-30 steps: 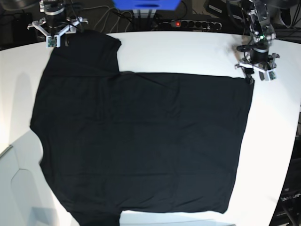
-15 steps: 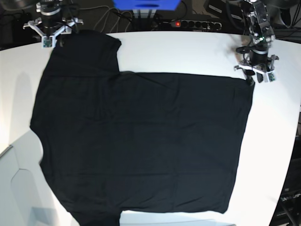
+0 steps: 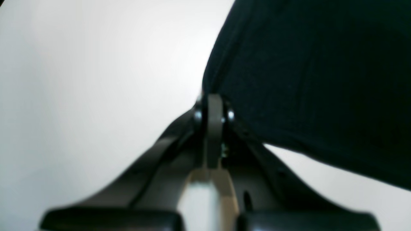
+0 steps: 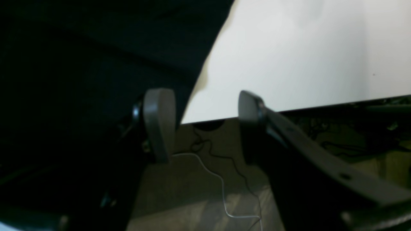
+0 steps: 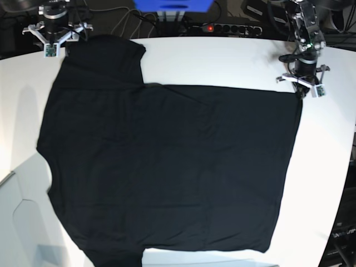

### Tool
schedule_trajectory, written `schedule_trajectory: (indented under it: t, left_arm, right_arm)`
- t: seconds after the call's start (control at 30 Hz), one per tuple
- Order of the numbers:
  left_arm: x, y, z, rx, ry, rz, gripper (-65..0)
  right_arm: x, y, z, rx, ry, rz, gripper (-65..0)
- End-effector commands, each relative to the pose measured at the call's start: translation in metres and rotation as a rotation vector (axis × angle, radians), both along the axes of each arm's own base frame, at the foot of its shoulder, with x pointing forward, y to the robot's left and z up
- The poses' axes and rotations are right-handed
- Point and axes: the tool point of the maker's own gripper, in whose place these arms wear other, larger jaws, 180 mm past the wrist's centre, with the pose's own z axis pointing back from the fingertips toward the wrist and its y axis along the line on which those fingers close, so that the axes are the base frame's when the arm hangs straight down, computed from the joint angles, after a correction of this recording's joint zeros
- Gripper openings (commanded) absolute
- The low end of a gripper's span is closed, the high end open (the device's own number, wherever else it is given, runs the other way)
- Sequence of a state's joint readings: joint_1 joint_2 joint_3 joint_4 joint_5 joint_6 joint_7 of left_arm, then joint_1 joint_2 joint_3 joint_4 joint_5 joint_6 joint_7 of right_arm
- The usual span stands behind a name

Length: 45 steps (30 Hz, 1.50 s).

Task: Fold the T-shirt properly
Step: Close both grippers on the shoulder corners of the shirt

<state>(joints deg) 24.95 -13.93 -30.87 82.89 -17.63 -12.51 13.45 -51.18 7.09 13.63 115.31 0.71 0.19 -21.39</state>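
Two grippers flank the matte black T-shirt (image 5: 167, 167), which lies flat across the smooth white table (image 5: 222, 61). At far left, the right gripper (image 5: 53, 41) holds its fingers partly open at the sleeve's edge. At right, the left gripper (image 5: 303, 89) pinches the soft hem corner.

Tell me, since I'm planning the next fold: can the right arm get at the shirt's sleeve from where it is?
Probably yes. The right gripper is open at the table's far edge beside the T-shirt sleeve, with nothing between them.
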Motion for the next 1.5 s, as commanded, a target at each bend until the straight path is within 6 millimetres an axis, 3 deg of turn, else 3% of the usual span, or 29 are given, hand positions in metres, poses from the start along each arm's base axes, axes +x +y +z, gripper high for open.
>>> schedule_trajectory:
  t: [0.0,0.27,0.4,0.57,0.73,1.33,1.47]
  left_arm:
    - [0.003,0.003,0.014,0.024,-0.039,-0.010,-64.9]
    - [-0.003,-0.004,0.021,0.028,-0.048,-0.021,-64.9]
    - [-0.007,-0.005,0.020,0.030,-0.039,-0.023,-64.9]
    - [-0.008,-0.004,0.020,0.030,-0.039,-0.021,-64.9]
    - [-0.013,-0.004,0.017,0.030,-0.026,-0.021,-64.9]
    - [-0.014,-0.003,0.016,0.035,-0.020,-0.022,-64.9]
    - [-0.014,-0.003,0.016,0.037,-0.020,-0.019,-64.9]
  right_arm:
    - [0.002,-0.001,0.006,-0.011,-0.018,0.015,-33.0]
    - [0.016,-0.001,0.009,-0.009,-0.051,0.015,-32.2]
    - [0.020,-0.004,0.001,0.000,-0.003,-0.013,-28.1]
    - [0.030,0.007,-0.007,0.037,0.046,0.058,-27.5]
    - [0.037,-0.008,-0.010,0.035,0.054,0.015,-27.5]
    - [0.023,-0.010,-0.050,0.090,0.180,0.045,-27.7]
    - [0.023,-0.010,-0.051,0.093,0.181,0.050,-28.7]
